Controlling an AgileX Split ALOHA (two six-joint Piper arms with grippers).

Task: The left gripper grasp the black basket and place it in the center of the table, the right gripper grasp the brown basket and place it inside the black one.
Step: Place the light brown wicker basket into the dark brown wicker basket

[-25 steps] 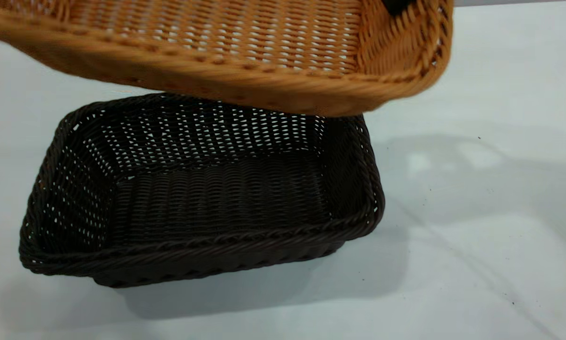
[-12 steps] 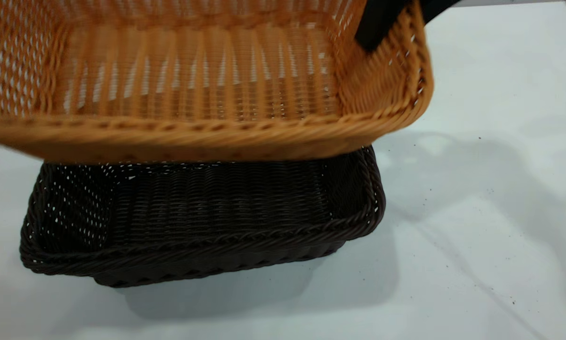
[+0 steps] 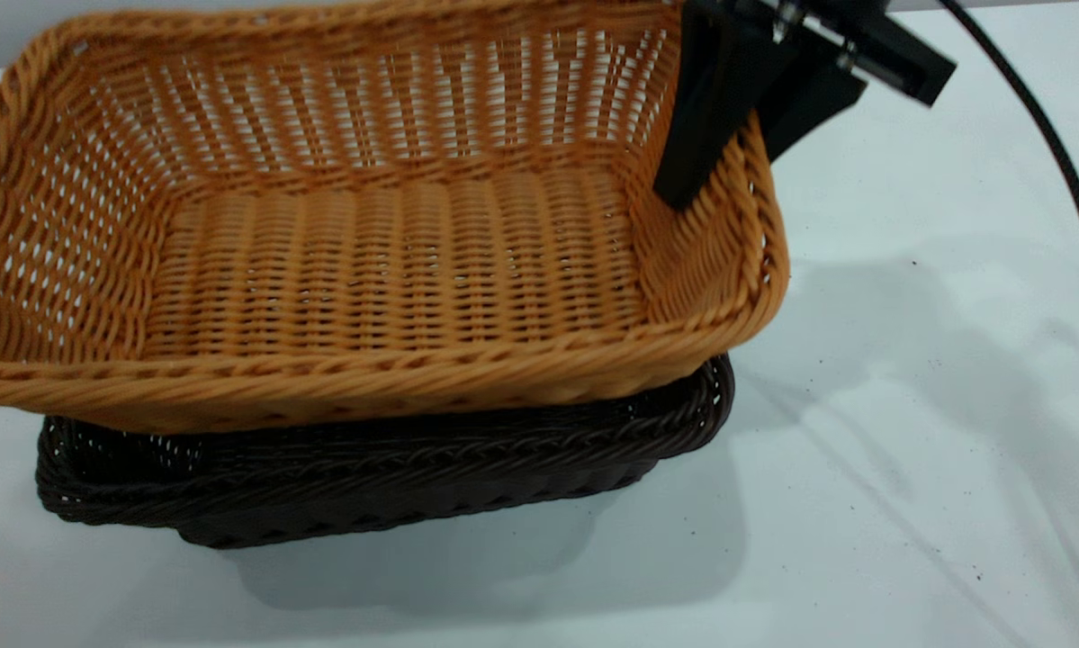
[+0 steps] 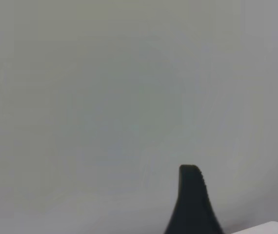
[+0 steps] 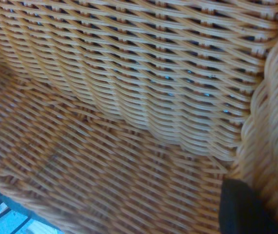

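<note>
Now the brown basket (image 3: 368, 261) has dropped from well above the black basket (image 3: 395, 477) to hang lower over it, its floor hiding the dark interior, so I judge the nesting not yet done, with lowering and release left. Off to the left, my left gripper (image 4: 193, 204) looks at bare table (image 3: 908, 405) with one finger showing, and I cannot tell its state. Both baskets are rectangular woven wicker with braided rims and flared sides, and at the brown one's right short wall my right gripper (image 3: 728, 135) is clamped over the rim.
</note>
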